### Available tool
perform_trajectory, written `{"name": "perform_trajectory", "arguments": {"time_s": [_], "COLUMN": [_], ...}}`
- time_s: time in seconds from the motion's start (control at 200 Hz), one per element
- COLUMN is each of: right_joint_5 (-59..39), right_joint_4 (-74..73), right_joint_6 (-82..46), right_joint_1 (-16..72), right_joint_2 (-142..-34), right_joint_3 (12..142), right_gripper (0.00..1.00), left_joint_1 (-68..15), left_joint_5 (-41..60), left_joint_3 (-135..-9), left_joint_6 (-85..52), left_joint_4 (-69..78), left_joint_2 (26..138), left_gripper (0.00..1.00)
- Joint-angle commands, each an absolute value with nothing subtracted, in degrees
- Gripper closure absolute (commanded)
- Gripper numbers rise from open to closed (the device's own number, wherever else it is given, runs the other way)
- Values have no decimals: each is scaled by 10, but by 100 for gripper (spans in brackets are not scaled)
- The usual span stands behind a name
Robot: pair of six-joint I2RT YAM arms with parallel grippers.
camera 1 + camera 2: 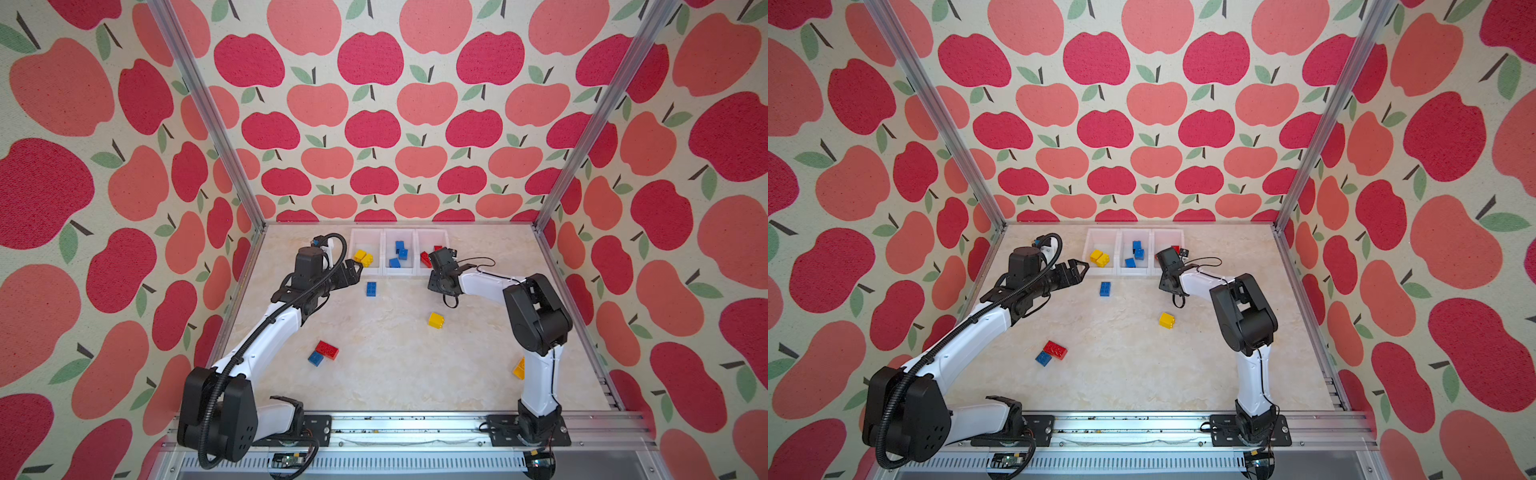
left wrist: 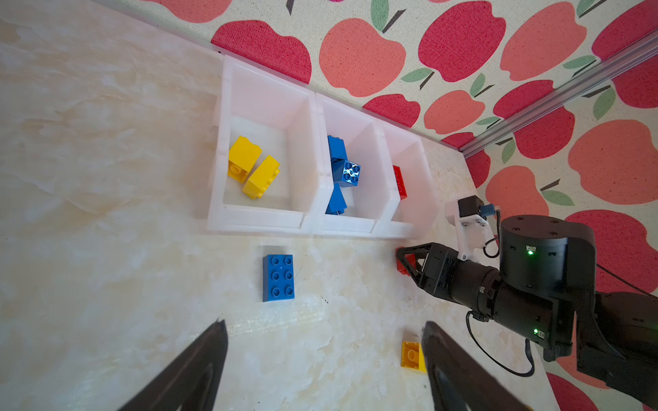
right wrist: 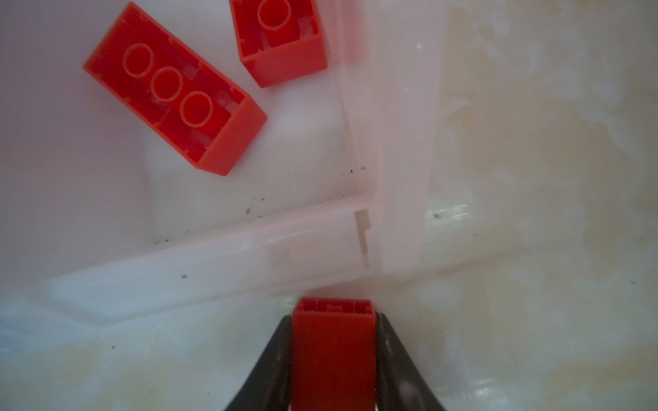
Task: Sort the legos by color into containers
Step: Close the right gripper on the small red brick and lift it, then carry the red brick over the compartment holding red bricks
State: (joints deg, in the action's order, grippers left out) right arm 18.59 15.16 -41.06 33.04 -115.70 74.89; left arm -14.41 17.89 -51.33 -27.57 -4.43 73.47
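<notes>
Clamping a red lego (image 3: 333, 356), right gripper (image 3: 333, 318) hangs just short of the end container (image 3: 213, 242), back edge of table (image 1: 395, 386). Looks light, rigid, slick; pinch flat sides. Left gripper (image 2: 324, 323) spread, empty.

I see a desk (image 2: 106, 178) with a polished, marble-look top that throws back glare. The bins (image 2: 263, 217) are milky, half-clear plastic, dull rather than shiny. The bricks (image 2: 278, 277) are hard, smooth plastic with a light gloss; the red brick (image 3: 333, 348) shows the same sheen. The walls (image 1: 374, 104) look like coarse woven cloth, matt. The corner posts (image 1: 208, 112) are brushed metal. My fingers (image 2: 199, 370) are matt black, the arm shells (image 1: 278, 328) glossy white plastic.
</notes>
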Motion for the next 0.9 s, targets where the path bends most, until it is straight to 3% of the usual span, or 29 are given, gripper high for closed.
{"name": "perform_trajectory", "arguments": {"time_s": [0.0,0.47,0.89], "right_joint_5": [186,209,181], "right_joint_4": [186,214,209], "right_joint_6": [-415,-345,-263], "right_joint_1": [342,351,314], "right_joint_2": [-1135,-1014,-1114], "right_joint_3": [741,757,893], "right_gripper": [66,66,65], "left_joint_1": [-141,-129,-123], "left_joint_5": [177,183,181], "left_joint_3": [-501,-472,-455], "left_joint_6": [-279,-293,-298], "left_joint_4": [-50,-41,-49], "left_joint_2": [720,704,687], "left_gripper": [12,7,5]}}
